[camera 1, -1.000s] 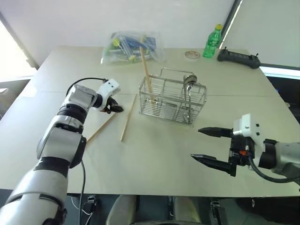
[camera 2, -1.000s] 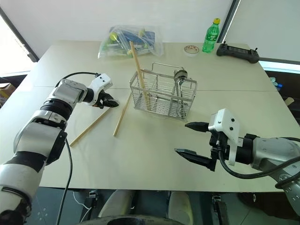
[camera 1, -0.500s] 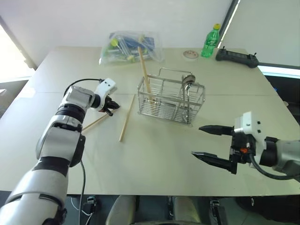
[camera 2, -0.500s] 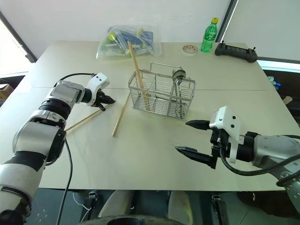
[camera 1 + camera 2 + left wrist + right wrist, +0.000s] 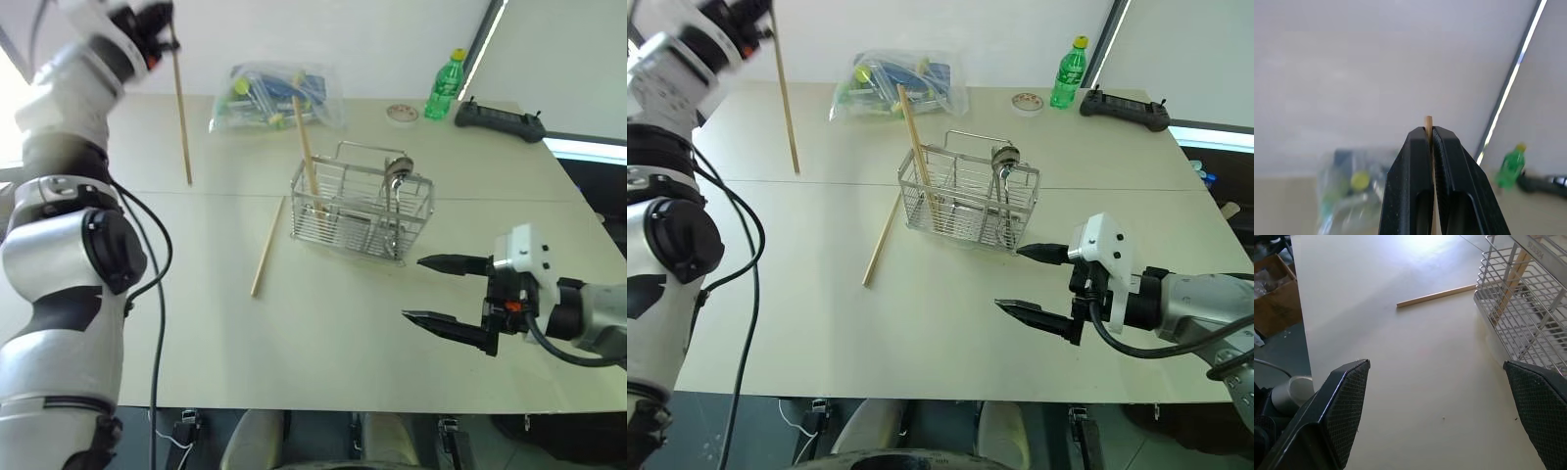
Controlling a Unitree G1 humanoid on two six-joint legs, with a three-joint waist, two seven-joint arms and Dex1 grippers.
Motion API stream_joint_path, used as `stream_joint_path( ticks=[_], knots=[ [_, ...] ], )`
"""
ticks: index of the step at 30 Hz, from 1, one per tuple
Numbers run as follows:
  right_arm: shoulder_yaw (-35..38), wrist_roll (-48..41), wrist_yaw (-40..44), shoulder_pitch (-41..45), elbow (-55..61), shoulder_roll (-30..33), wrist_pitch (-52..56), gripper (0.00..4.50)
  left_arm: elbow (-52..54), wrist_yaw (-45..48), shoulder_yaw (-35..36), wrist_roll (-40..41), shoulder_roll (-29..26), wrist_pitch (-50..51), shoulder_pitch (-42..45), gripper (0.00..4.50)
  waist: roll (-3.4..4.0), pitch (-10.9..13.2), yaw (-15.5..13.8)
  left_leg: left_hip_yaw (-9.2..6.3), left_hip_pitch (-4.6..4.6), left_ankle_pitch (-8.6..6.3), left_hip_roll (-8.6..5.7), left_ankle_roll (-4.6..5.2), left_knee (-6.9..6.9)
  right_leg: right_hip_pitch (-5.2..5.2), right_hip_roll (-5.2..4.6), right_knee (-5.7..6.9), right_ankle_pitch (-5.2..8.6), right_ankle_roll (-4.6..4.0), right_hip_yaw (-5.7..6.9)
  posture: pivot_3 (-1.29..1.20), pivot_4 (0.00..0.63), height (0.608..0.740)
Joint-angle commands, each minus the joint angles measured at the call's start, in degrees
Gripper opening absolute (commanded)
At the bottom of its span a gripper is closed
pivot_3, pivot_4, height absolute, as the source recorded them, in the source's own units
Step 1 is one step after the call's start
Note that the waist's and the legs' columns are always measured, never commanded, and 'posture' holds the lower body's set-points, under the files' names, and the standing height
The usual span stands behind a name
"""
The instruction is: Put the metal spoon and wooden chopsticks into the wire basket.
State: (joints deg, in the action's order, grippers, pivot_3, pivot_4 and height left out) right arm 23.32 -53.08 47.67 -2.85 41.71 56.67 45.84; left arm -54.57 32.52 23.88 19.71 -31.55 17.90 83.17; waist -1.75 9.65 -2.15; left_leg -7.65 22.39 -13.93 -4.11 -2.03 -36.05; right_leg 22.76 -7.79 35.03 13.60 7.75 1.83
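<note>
My left gripper (image 5: 165, 14) is raised high above the table's far left and is shut on the top end of one of the wooden chopsticks (image 5: 182, 108), which hangs nearly straight down, clear of the table. The left wrist view shows that stick's tip (image 5: 1428, 120) pinched between the black fingers. Another chopstick (image 5: 267, 247) lies on the table left of the wire basket (image 5: 362, 211), and one more (image 5: 306, 152) stands leaning inside it. The metal spoon (image 5: 396, 166) stands in the basket's right part, bowl up. My right gripper (image 5: 413, 289) hovers open and empty, near and right of the basket.
A clear plastic bag (image 5: 274, 96) of coloured items lies at the far side of the table (image 5: 323, 333). A green bottle (image 5: 445, 86), a small round disc (image 5: 402, 115) and a black controller (image 5: 497, 119) sit at the far right. A cardboard box (image 5: 1273, 298) stands on the floor.
My left gripper shut on a chopstick lying on the table and swung it high up, so it now hangs upright. The right gripper kept still.
</note>
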Motion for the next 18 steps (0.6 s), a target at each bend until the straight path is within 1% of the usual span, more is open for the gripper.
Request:
stream_joint_path(
  ticks=[1,5,9,12,16,18],
  knots=[
    [0.1,-0.8,-0.1,1.2,0.2,0.4,-0.2,4.5,11.9,-3.5,2.7,6.0,3.4,2.0,-1.6,0.03,0.0,0.0,0.0,-0.01,-0.01,0.0,0.01,-0.01,-0.02,0.0,0.03,0.02,0.0,0.0,0.0,0.0,0.15,0.69],
    [0.0,-1.2,-0.4,1.7,0.0,0.4,0.1,4.5,23.9,-6.0,1.1,8.9,8.2,4.5,-5.4,0.03,-0.01,0.0,0.0,-0.01,-0.02,0.06,0.02,-0.09,-0.1,-0.04,0.06,0.06,-0.01,-0.01,-0.01,0.0,0.15,0.69],
    [0.2,-1.7,-1.0,1.9,0.1,0.4,0.5,4.5,31.1,-6.7,-2.0,10.1,12.7,5.7,-8.1,0.03,-0.02,0.0,-0.1,0.0,-0.02,0.07,-0.01,-0.1,-0.13,-0.05,0.09,0.05,-0.04,-0.04,-0.04,0.0,0.15,0.69],
    [0.7,-2.4,-1.9,1.7,0.6,0.2,1.1,4.5,32.5,-7.0,-3.3,10.4,15.1,5.1,-8.2,0.03,-0.02,0.0,-0.2,0.0,-0.02,0.07,-0.03,-0.1,-0.12,-0.05,0.09,0.03,-0.05,-0.05,-0.03,0.0,0.15,0.69],
    [1.4,-3.6,-3.7,0.9,1.7,-0.2,1.8,4.5,30.8,-7.7,-3.5,11.7,18.1,3.8,-5.7,0.03,-0.02,0.0,0.0,0.02,-0.02,0.07,-0.05,-0.09,-0.12,-0.05,0.1,0.01,-0.05,-0.04,-0.04,0.0,0.15,0.69],
    [1.8,-4.2,-4.8,0.5,2.3,-0.5,1.9,4.5,30.3,-6.8,-5.1,11.4,20.6,2.6,-5.5,0.03,-0.02,0.0,-0.1,0.02,-0.02,0.07,-0.04,-0.09,-0.11,-0.05,0.11,0.01,-0.04,-0.04,-0.04,0.0,0.15,0.69]
  ],
)
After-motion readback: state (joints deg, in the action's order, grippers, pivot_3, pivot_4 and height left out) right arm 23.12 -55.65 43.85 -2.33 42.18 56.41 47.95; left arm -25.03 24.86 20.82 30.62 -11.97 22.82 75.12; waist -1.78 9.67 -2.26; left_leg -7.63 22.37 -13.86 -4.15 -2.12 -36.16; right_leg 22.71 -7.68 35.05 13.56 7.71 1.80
